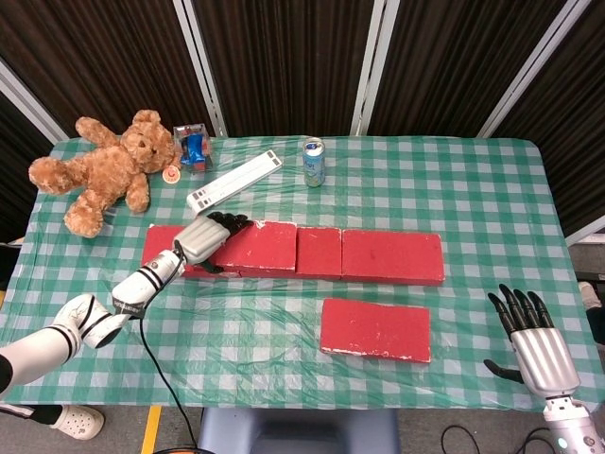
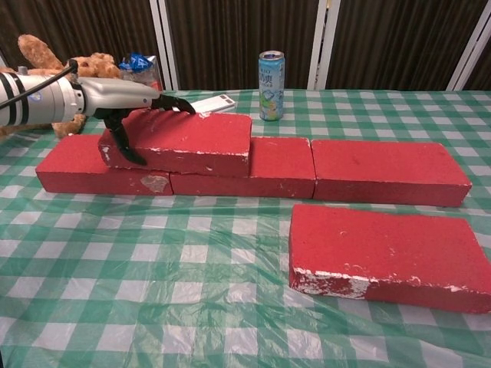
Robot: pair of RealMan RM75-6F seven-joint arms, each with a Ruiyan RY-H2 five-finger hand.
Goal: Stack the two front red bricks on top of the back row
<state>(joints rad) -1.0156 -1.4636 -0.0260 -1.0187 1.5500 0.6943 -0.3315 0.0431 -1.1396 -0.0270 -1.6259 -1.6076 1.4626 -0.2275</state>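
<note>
Placing first rectangular red brick (image 2: 184,142) on back row of red bricks (image 2: 387,170) | left hand (image 2: 126,103) grasps its end | right hand (image 1: 529,333) spread, idle | next: let go, fetch front flat red brick (image 2: 387,253)

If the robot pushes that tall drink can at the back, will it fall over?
Probably, if pushed high: the can stands upright, tall and narrow. On its side it would likely roll, being round. Its smooth metal looks slippery.
</note>
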